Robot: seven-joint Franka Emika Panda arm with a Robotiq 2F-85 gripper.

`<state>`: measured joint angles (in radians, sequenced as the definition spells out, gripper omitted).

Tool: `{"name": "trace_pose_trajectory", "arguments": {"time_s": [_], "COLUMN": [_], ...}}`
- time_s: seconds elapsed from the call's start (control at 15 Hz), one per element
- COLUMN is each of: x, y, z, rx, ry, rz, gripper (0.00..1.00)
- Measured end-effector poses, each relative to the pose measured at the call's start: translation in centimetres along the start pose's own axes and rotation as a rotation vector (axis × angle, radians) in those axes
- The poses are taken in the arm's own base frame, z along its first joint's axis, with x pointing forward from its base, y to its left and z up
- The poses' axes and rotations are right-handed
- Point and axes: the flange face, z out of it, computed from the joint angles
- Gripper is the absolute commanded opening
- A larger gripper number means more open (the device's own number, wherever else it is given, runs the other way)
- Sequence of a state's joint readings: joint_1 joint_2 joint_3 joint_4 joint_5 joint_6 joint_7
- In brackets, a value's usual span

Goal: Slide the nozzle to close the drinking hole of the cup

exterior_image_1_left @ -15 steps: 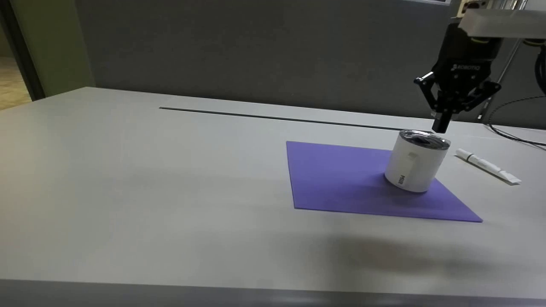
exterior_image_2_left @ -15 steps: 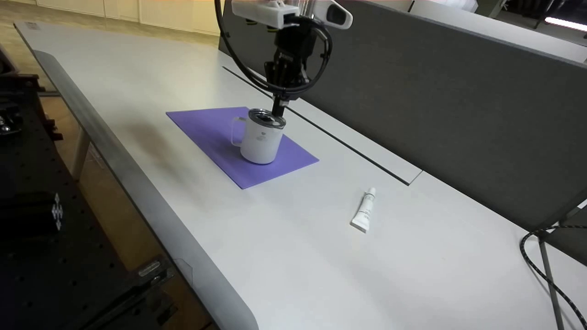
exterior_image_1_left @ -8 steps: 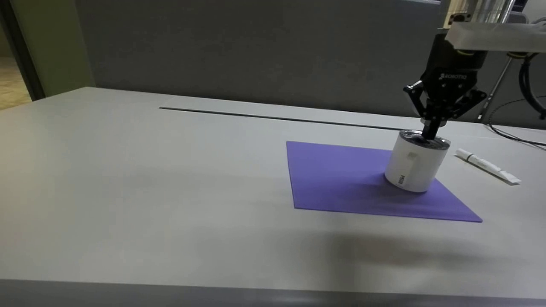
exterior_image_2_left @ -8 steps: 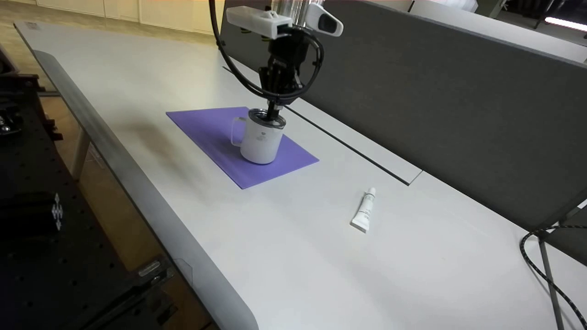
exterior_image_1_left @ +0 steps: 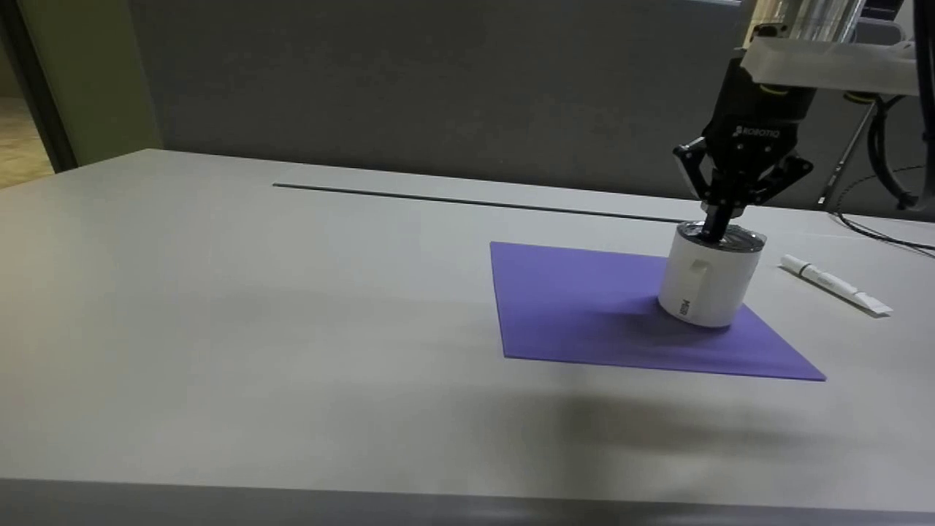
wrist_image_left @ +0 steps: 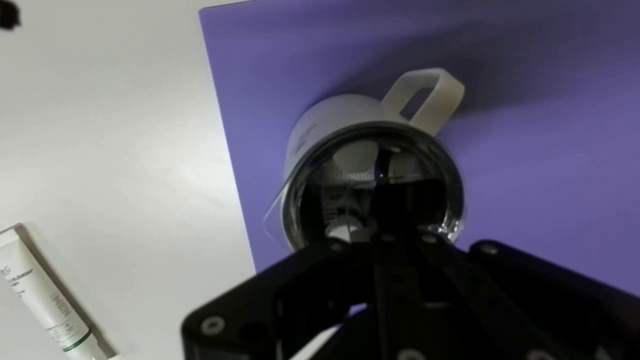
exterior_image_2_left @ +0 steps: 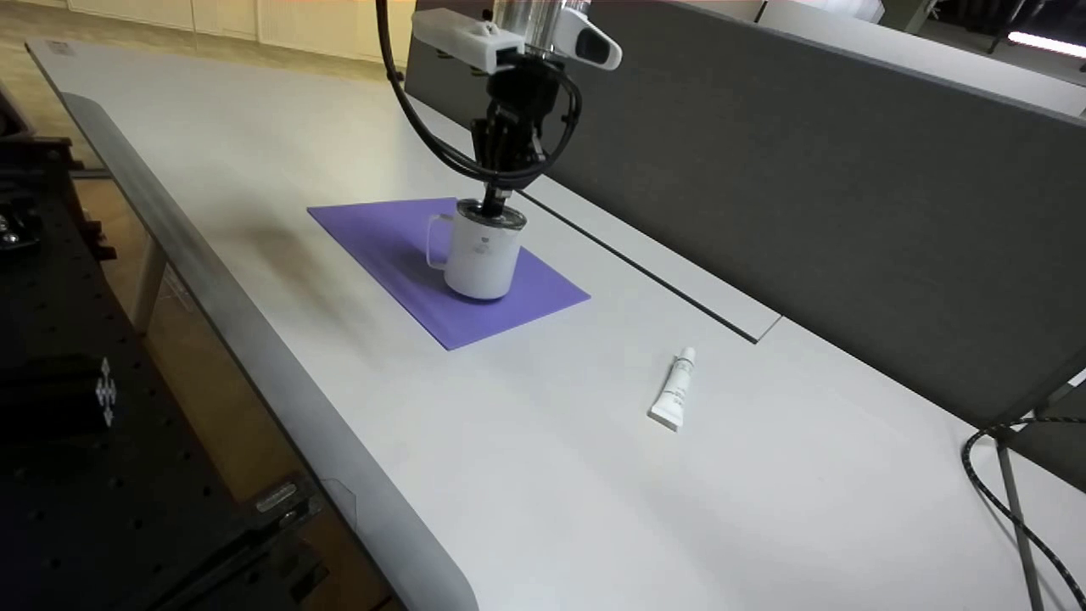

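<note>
In an exterior view I am seen from a little above the near edge of the table [exterior_image_1_left: 292,329], the camera facing across to the dark partition [exterior_image_1_left: 438,95], with my gripper [exterior_image_1_left: 714,234] at the right. In an exterior view set higher, the camera looks slantwise down the table's length, past the white tube [exterior_image_2_left: 674,392] to the cup [exterior_image_2_left: 481,263], which shows smaller. Both exterior views share cup, tube and purple mat [exterior_image_2_left: 399,246]. My wrist view faces steeply down, close over the cup's lid [wrist_image_left: 355,170], sharing mat and tube.
</note>
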<state>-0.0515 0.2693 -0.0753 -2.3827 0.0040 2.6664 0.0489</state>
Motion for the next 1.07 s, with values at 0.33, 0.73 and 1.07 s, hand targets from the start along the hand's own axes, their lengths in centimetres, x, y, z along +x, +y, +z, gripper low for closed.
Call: {"name": "trace_pose_trajectory", "arguments": {"time_s": [0.33,0.73,1.07], "x": [0.0,0.2,0.3], "y": [-0.4,0.1,0.1], "z": [-0.3,-1.0,-4.3], "rx": [0.033,0.033,0.039], "ry": [0.004,0.018,0.028], "rz": [0.033,0.04,0.036], "gripper": [0.0,0.0,0.32]}}
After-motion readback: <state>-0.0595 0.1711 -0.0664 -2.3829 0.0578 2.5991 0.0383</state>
